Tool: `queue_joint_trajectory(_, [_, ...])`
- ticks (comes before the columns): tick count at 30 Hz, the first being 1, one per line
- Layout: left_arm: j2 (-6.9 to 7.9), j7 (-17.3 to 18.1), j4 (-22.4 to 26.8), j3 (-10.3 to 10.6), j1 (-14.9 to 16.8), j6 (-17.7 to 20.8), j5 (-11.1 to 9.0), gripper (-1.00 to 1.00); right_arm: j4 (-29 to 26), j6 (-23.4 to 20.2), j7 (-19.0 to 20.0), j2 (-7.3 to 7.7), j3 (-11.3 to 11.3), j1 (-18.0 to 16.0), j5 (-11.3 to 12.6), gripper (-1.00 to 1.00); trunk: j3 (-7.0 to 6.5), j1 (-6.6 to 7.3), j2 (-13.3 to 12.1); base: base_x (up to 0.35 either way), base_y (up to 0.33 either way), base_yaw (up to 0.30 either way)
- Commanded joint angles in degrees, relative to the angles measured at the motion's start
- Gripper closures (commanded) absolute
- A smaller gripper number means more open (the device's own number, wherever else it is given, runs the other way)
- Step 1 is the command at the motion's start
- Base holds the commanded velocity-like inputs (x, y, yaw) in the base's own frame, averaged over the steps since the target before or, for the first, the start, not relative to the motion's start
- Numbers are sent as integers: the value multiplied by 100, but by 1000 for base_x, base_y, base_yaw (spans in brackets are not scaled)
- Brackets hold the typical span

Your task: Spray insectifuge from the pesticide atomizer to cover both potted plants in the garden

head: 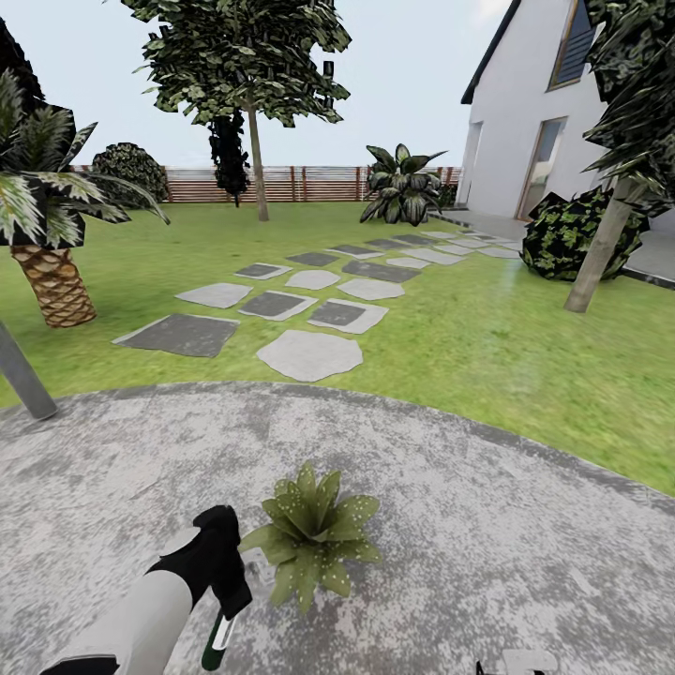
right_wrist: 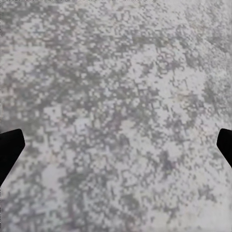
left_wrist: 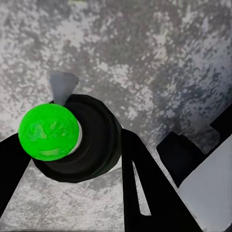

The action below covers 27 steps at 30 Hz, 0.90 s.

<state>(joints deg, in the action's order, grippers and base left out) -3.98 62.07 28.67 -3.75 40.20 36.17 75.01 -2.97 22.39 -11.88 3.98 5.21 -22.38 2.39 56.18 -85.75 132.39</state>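
In the head view we see the left gripper [head: 221, 600], a black two-fingered unit on a grey-and-white forearm, low over the round grey mottled paved area [head: 487, 525] of the garden. From it a small dark green bottle with a pale band, the pesticide atomizer [head: 218, 639], hangs downward, its upper end hidden in the gripper. In the left wrist view we look along the atomizer [left_wrist: 72, 137]: a bright green rounded end sits on a black round body, with a small grey nozzle-like piece projecting from it. One black finger [left_wrist: 145, 188] lies against the body on one side and a second black finger edge touches the opposite side, so the jaws stand closed on the atomizer with the bottle held between them. Just beside the left gripper stands one potted plant [head: 314, 544], a low rosette of broad pointed green leaves; tiny white specks, the insectifuge [head: 349, 511], dot several leaves. In the right wrist view the right gripper's [right_wrist: 116, 147] two black fingertips [right_wrist: 9, 152] sit at opposite edges, jaws spread wide with nothing between them but paving.
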Motion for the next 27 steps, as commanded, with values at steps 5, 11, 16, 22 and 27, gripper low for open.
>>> queue_joint_trajectory(5, [366, 13, 5, -38, -4, 41, -30, 100, -5, 11, -25, -10, 45, -3, 33, -100, 5, 1, 2, 0, 34, -95])
queue_joint_trajectory(11, [467, 2, -60, -36, -12, 40, -115, 100, -2, 11, -25, -11, 41, -3, 34, -100, 5, 1, 2, -43, 270, -259])
queue_joint_trajectory(16, [460, 0, -40, -37, -13, 40, -126, 100, -7, 11, -28, -11, 41, -3, 34, -100, 5, 1, 2, -220, 241, -205])
queue_joint_trajectory(22, [444, 13, 18, -39, -12, 40, -127, 100, -6, 11, -34, -4, 37, -3, 34, -100, 5, 1, 2, -19, 297, -14])
queue_joint_trajectory(27, [405, 12, 35, -22, 7, 40, -127, 100, -10, 11, -33, -2, 33, -3, 34, -100, 4, 1, 2, 238, 255, -30])
